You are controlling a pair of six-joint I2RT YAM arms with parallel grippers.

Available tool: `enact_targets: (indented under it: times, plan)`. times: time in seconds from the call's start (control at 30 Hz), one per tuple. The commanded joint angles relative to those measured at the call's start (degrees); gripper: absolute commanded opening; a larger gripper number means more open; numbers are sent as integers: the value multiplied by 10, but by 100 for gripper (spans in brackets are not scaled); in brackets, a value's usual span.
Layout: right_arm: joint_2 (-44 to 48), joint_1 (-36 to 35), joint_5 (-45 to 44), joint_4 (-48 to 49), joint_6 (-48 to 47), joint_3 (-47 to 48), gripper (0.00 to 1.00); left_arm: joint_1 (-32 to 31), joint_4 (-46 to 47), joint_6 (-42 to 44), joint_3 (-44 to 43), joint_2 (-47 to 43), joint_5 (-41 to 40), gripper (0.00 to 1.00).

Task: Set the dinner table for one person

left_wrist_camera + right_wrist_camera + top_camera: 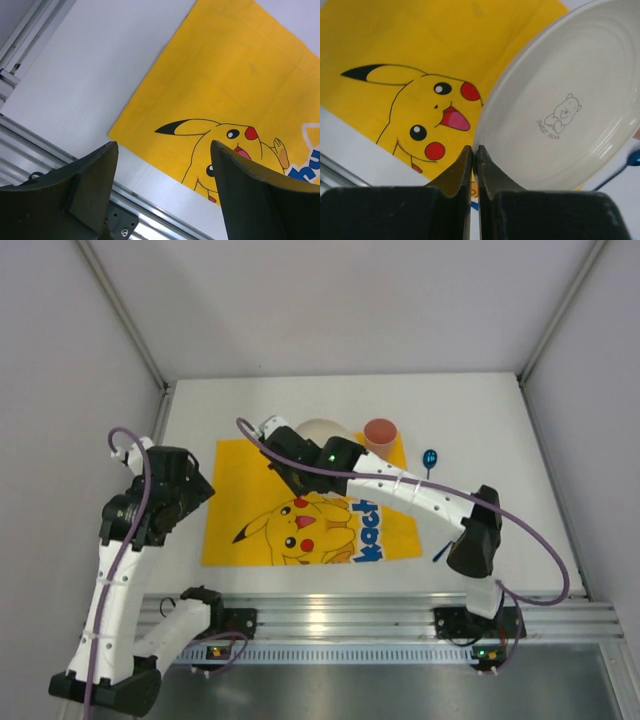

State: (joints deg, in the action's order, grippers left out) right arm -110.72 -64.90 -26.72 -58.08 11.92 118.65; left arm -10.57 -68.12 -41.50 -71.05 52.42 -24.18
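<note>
My right gripper (475,149) is shut on the rim of a cream plate (570,100) with a small bear print, held tilted above the yellow Pikachu mat (395,40). In the top view the gripper (298,448) is over the mat's far edge and the plate (320,428) shows partly behind it. The mat (240,490) lies on the white dinner table (480,420). My left gripper (165,150) is open and empty above the table (100,75) near the mat's near left corner (235,75); in the top view it (190,485) is left of the mat.
A pinkish cup (380,432) stands at the mat's far right corner. A blue spoon (430,458) lies right of the mat. A blue handle (440,552) shows by the right arm's elbow. A metal rail (380,615) runs along the near edge.
</note>
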Motion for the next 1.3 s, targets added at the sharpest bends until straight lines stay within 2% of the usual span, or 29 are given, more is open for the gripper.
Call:
enact_targets:
  times: [0.0, 0.1, 0.27, 0.53, 0.67, 0.77, 1.0, 1.07, 1.1, 1.17, 1.2, 1.27]
  plan:
    - [31, 9, 149, 146, -16, -82, 0, -1, -67, -50, 14, -42, -18, 80]
    - [2, 14, 214, 177, -16, -85, 0, 0, -84, -68, 16, -65, -15, 80]
    - [-69, 14, 240, 191, -16, -30, 0, -1, -120, -62, -4, -83, -18, 80]
    - [-167, 24, 210, 190, 10, 1, 0, 0, -163, -58, -23, -113, -15, 79]
    - [-199, 28, 156, 163, 29, 10, 0, 0, -176, -54, -22, -123, -11, 79]
    - [-205, 33, 131, 153, 35, 2, 0, 0, -179, -50, -20, -128, -11, 79]
    - [-200, 38, 141, 153, 34, -19, 0, 0, -160, -42, -8, -122, -3, 79]
    - [-196, 38, 161, 149, 38, -19, 10, 0, -151, -40, -8, -116, -3, 79]
    - [-193, 38, 169, 150, 39, -22, 28, 0, -150, -41, -10, -115, -6, 77]
    - [-177, 38, 192, 155, 41, -32, 42, 0, -148, -45, -22, -109, -26, 77]
    - [-168, 38, 197, 158, 42, -38, 57, 0, -144, -44, -25, -108, -31, 77]
    - [-137, 38, 206, 163, 42, -51, 67, 0, -133, -37, -32, -104, -40, 77]
